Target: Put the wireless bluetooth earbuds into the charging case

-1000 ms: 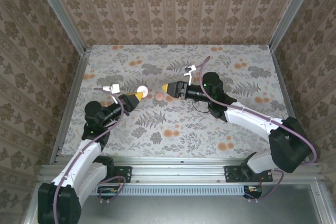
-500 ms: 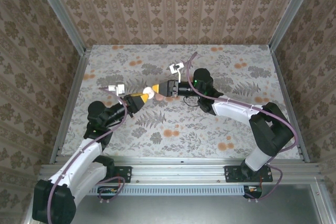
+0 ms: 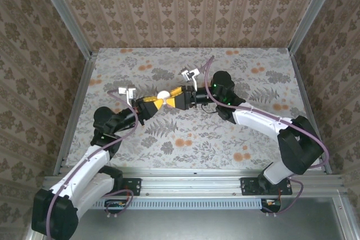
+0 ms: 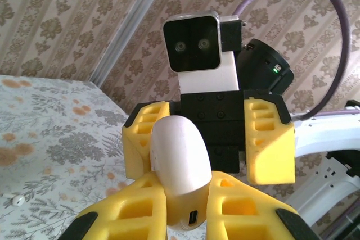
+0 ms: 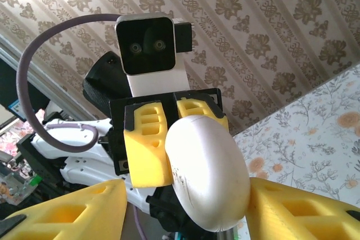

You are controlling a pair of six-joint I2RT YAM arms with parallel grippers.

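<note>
Tablecloth (image 3: 225, 133) first: you've got a pale floral print, grey ferns and leaves with small orange blossoms, running right out to the walls. Those walls are done in brown-and-beige damask wallpaper (image 3: 185, 9) on three sides, with bare aluminium posts (image 3: 62, 12) in the back corners and a metal rail (image 3: 191, 184) along the near edge where your arms are bolted. Both arms meet over the middle of the table. Your left gripper (image 3: 156, 103) is clamped on the charging case (image 4: 179, 164), a smooth white pebble held up off the cloth with its little port facing the left wrist camera. Your right gripper (image 3: 170, 99) comes in nose-to-nose with it, yellow fingers spread partway and straddling the case, with a visible gap on at least one side. From the left wrist camera there's a tiny white piece lying on the cloth off to the side, well apart from both grippers. It looks like an earbud (image 4: 17, 199), though it's too small to be sure.
</note>
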